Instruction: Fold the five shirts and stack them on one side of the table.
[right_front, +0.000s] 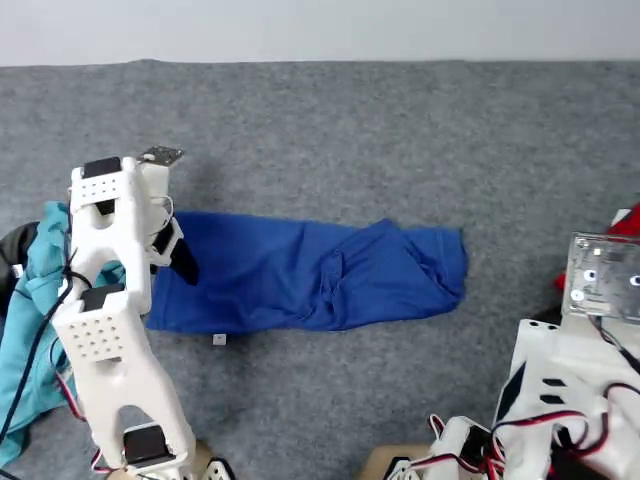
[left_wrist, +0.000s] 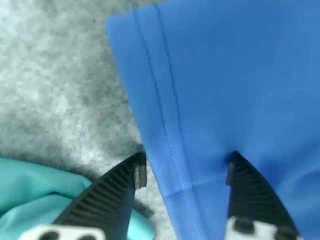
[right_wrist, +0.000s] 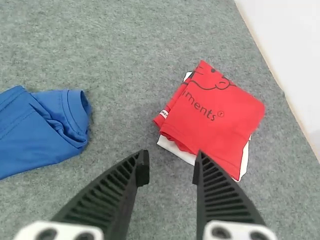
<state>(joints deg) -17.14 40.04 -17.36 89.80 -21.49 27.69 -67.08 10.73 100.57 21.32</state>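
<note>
- The left gripper (left_wrist: 186, 167) is wide open and has hold of nothing. One finger (left_wrist: 122, 187) is over the grey mat (right_front: 350, 130) and the other is on blue cloth, so the jaws straddle the hemmed end of the blue shirt (right_front: 310, 275).
- That shirt lies across the middle of the table as a long, narrow strip with its sides turned in. Its collar end points toward the right side and is somewhat rumpled. I judge it half folded, with the crosswise folds left to do.
- Just beside the left gripper, a teal shirt (right_front: 30, 300) lies crumpled at the table's left edge and is not yet folded. A dark cloth (right_front: 10, 250) shows at its border; I cannot tell whether it is another shirt.
- The right gripper (right_wrist: 170, 167) is partly open with nothing between its fingers. It hangs over bare mat between the blue collar and the stack.
- The stack sits near the table's right edge, where a folded red shirt (right_wrist: 215, 120) lies on a folded white shirt (right_wrist: 175, 146). Two shirts look done and roughly three are left.
- The left arm (right_front: 110, 300) stretches forward from the near edge, passing over the teal shirt with its wrist tipped down onto the hem.
- The right arm (right_front: 570, 390) is drawn back at the near right corner, raised, with its wrist aimed down at the mat.
</note>
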